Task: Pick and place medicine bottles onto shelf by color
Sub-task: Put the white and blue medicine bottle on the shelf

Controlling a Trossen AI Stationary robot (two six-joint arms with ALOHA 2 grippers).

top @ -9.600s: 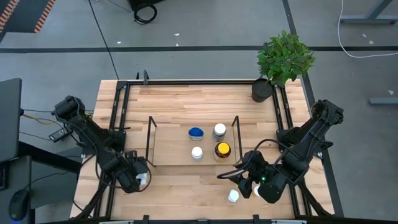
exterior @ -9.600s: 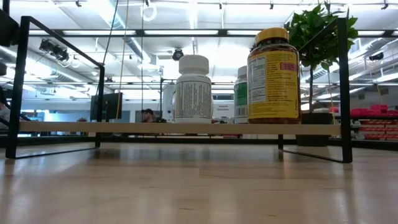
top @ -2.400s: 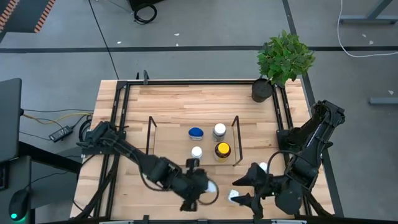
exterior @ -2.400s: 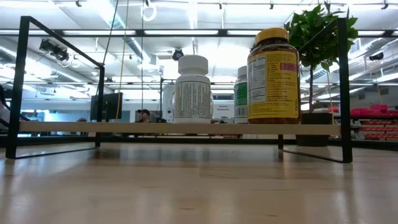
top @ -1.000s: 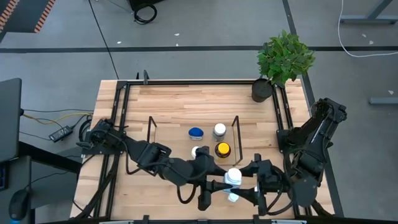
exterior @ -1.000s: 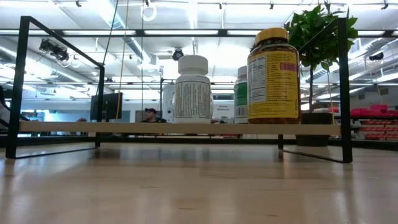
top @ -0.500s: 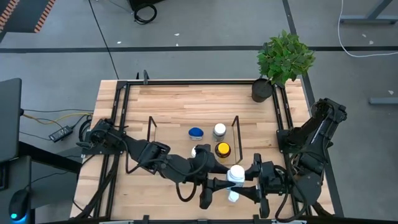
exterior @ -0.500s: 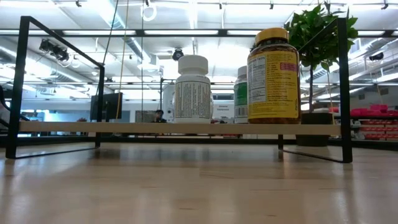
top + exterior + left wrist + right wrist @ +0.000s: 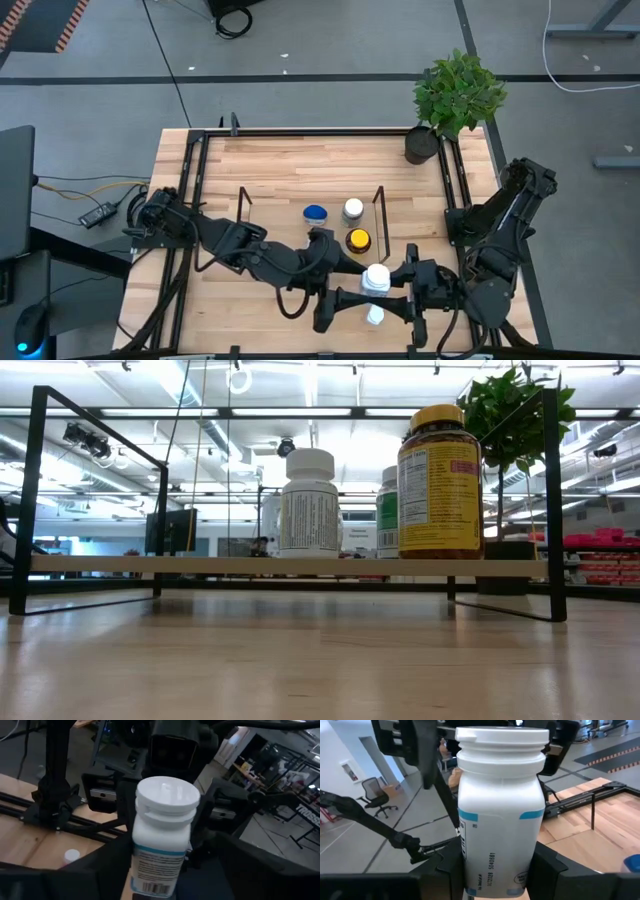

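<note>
A white medicine bottle point(image 9: 377, 279) with a white cap and blue-banded label hangs upright above the table's near edge, between my two grippers. My right gripper point(image 9: 393, 297) is shut on it from the right. My left gripper point(image 9: 352, 297) reaches in from the left, open, its fingers point(image 9: 107, 867) standing on either side of the bottle. Another white-capped bottle point(image 9: 375, 317) stands on the table below. On the shelf point(image 9: 270, 232) stand a blue-capped bottle point(image 9: 316, 213), a white-capped bottle point(image 9: 352, 208) and an amber yellow-capped bottle point(image 9: 358, 240). My right gripper pinches the white bottle's lower body point(image 9: 470, 870) between its two fingers point(image 9: 547, 870), one on each side of the label. The fingers come in level from the table's right side. The bottle stands upright in the hold, cap up, lifted clear of the table.
A potted plant point(image 9: 455, 95) stands at the far right corner. A black frame point(image 9: 195, 200) edges the table. The left arm point(image 9: 250, 255) lies across the shelf's near edge. In the low view the shelf board point(image 9: 200, 564) carries the white bottle point(image 9: 310, 505) and the amber bottle point(image 9: 440, 480).
My right gripper has shut on the white bottle's body while my left gripper has spread its fingers and let go of it. The bottle has been lifted and now hangs upright above the table's near edge.
</note>
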